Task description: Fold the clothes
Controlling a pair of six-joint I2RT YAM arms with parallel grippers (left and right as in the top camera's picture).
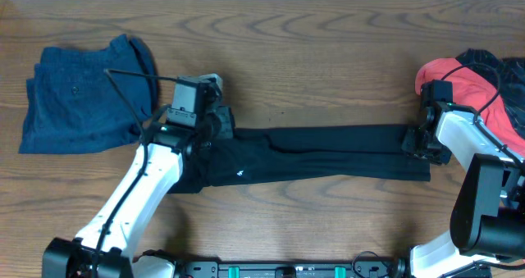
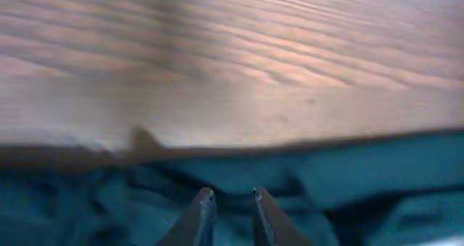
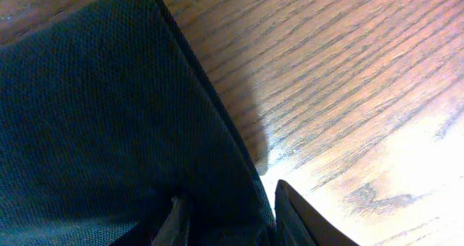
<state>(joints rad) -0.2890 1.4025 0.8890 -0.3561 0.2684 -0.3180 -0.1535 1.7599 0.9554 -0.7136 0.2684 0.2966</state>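
Observation:
The black polo shirt (image 1: 328, 151) lies as a long narrow strip across the middle of the table, with a small white logo facing up. My left gripper (image 1: 218, 120) is at its bunched left end. In the left wrist view the fingers (image 2: 232, 195) stand close together with nothing between them, above the cloth (image 2: 341, 181). My right gripper (image 1: 416, 142) is at the strip's right end. In the right wrist view its jaws (image 3: 228, 199) are part open around the shirt's edge (image 3: 109, 115), just above the wood.
A folded dark blue garment (image 1: 82, 97) lies at the far left, close behind the left arm. A pile of red and black clothes (image 1: 472, 73) sits at the right edge, beside the right arm. Bare wooden tabletop (image 1: 328, 56) runs behind the shirt.

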